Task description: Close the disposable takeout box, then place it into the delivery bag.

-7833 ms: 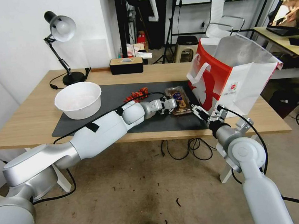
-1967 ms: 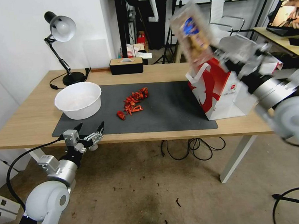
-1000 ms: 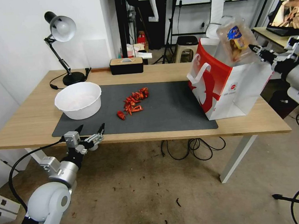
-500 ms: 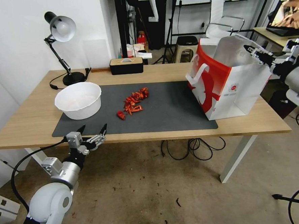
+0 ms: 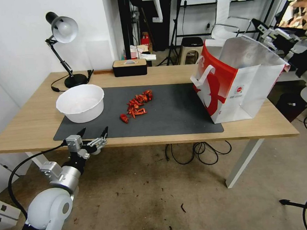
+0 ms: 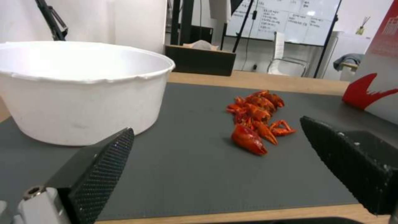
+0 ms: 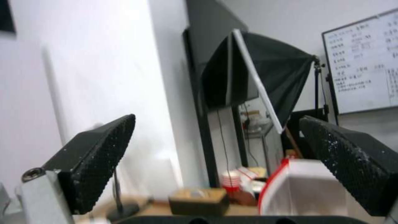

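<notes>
The delivery bag (image 5: 236, 85), thin paper likely to crumple and best taken by its flat handles, stands open-mouthed on the bench (image 5: 29, 126) just below the right gripper (image 5: 271, 35), fingers apart and empty, the takeout box presumably inside, while the left gripper (image 5: 92, 137) hangs spread-fingered at the bench's near edge.

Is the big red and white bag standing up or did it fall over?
Standing up. The delivery bag sits upright on the table, its silver-lined mouth open at the top and one white handle hanging on its red side.
</notes>
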Tool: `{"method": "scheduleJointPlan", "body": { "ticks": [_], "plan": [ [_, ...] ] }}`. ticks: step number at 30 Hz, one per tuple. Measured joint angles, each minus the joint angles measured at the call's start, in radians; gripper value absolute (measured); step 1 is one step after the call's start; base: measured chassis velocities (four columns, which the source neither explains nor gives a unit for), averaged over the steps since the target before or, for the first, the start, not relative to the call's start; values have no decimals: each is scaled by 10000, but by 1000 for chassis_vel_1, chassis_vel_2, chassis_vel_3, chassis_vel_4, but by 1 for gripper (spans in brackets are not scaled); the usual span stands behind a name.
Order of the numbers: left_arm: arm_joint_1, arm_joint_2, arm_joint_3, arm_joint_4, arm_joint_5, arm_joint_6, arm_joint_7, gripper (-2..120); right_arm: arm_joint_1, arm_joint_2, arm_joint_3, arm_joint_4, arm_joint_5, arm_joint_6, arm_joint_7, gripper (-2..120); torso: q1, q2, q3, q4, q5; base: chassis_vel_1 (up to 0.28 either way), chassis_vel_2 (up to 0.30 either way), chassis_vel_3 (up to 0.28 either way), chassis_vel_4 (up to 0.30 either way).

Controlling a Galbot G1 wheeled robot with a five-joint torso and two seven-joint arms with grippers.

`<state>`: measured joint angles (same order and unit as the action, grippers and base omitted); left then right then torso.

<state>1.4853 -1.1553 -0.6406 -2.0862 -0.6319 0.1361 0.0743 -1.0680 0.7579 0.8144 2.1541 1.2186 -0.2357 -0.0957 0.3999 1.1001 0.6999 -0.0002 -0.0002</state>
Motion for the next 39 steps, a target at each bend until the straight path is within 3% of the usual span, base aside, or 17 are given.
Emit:
{"method": "scheduleJointPlan", "body": {
  "ticks": [3, 4, 8, 10, 12, 20, 29, 39],
  "plan": [
    [17, -10, -41, 0, 0, -61, -14, 100, -1205, 831, 91, 703, -1700, 527, -435, 100, 0, 0, 0, 1, -2, 0, 0, 0, 0],
    [17, -10, -41, 0, 0, -61, -14, 100, -1205, 831, 91, 703, -1700, 527, -435, 100, 0, 0, 0, 1, -2, 0, 0, 0, 0],
    [-24, -3, -57, 26, 92, -143, -28, 100, -2581, 2501, -482, 1241, -4255, 1360, -947, 100, 0, 0, -1, 1, 2, 0, 0, 0, 0],
    [-41, -2, -55, 62, 116, -170, -29, 100, -2885, 2915, -688, 1266, -4879, 1541, -1067, 100, 0, 0, 0, 2, -3, 0, 0, 0, 0],
    [-57, -13, -35, 139, 151, -239, -32, 100, -3481, 3706, -1003, 1069, -6119, 2098, -1389, 100, 0, 0, 0, 0, 0, 0, 0, 0, 0],
    [-73, -127, 150, 233, 352, -391, -36, 100, -4317, 5141, -1651, -130, -8689, 3723, -1797, 100, 0, -2, 0, 2, -1, 0, 0, 0, 0],
    [-11, -137, 130, 228, 475, -658, -37, 100, -4430, 6553, -2867, -1102, -10379, 4733, -1839, 100, 0, -2, 0, 2, 0, 0, 0, 0, 0],
    [83, -173, 137, 270, 689, -954, -32, 100, -4088, 7195, -3386, -1829, -11037, 5010, -1708, 100, 2, -2, 1, 2, 0, 0, 0, 0, 0]
  ]
}}
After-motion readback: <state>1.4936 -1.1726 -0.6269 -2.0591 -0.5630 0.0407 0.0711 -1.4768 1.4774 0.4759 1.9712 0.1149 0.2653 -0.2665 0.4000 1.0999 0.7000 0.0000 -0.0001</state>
